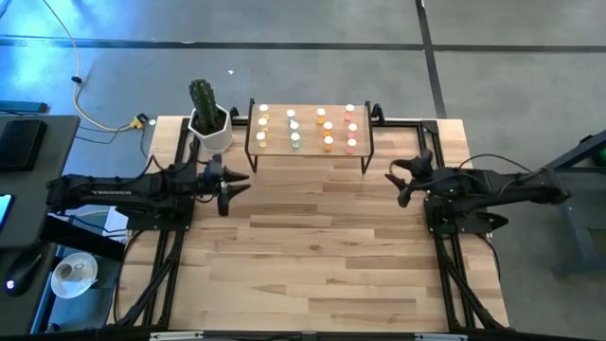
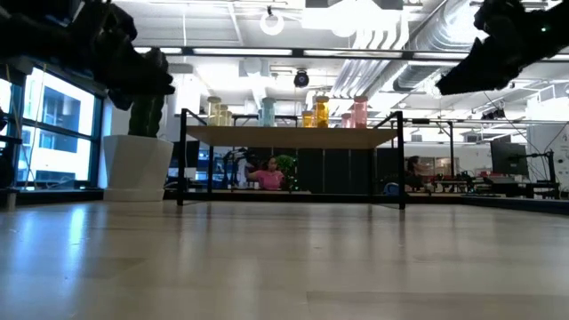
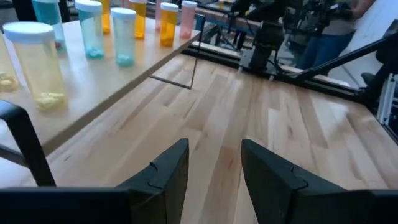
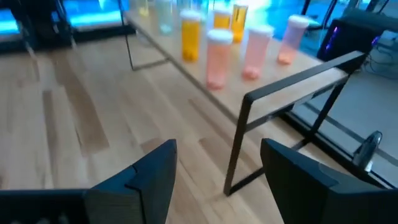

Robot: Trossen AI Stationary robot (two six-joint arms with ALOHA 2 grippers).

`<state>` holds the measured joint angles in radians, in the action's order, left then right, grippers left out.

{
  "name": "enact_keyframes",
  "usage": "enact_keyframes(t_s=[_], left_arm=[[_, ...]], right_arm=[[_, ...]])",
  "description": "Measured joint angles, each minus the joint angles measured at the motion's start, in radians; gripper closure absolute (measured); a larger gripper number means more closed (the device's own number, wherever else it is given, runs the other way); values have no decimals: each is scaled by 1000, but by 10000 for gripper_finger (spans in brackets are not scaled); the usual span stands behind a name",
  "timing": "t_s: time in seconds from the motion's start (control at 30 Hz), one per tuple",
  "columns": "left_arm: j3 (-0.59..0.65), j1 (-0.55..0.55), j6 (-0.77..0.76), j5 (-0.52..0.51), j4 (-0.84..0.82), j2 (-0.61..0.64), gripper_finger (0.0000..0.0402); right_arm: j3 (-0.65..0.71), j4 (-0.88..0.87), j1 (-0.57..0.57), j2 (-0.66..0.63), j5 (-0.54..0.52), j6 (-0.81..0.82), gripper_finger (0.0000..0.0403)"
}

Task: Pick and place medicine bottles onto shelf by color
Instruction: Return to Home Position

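The small translucent plastic medicine bottles (image 1: 294, 126) with white round caps are all seen standing on the low light-wood shelf (image 1: 308, 150) with thin black metal legs, at the far edge of the light wood-plank tabletop (image 1: 312, 256). They are ranked in columns by colour: yellow at the left, then green, orange, and pink-red at the right. None is seen on the tabletop itself.

Each bottle is judged to be light, stiff and smooth-walled, so it would be easily tipped or knocked into its close neighbours. It would best be taken around the body just below the cap, with a gentle squeeze.

The left gripper (image 1: 230, 188) is held above the table just near of the shelf's left end, beside the green cactus (image 1: 203, 98) in its white pot. Its fingers are parted and nothing is held. The right gripper (image 1: 402, 180) is held near the shelf's right end, jaws likewise apart and empty. Both arms are drawn in low and level, pointing inward
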<state>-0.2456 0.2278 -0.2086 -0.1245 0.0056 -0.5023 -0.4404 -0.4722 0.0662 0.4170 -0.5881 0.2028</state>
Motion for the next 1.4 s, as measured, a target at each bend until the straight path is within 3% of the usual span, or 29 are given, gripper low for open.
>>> enact_keyframes(t_s=[0.27, 0.63, 0.8, 1.13, 1.4], left_arm=[[99, -22, 1, -2, 72, 76, 264], [201, -21, 2, 8, 205, 136, 264], [233, -21, 26, 8, 295, 137, 264], [233, -21, 38, 45, 272, 137, 264], [233, -21, 96, 7, 230, 136, 264]], right_arm=[[88, 93, 0, -201, 12, -1, 179], [321, 278, 0, -334, 43, 2, 179], [365, 327, 0, -361, 80, 22, 179], [367, 328, 0, -366, 88, -25, 179], [367, 328, 0, -366, 88, 5, 179]])
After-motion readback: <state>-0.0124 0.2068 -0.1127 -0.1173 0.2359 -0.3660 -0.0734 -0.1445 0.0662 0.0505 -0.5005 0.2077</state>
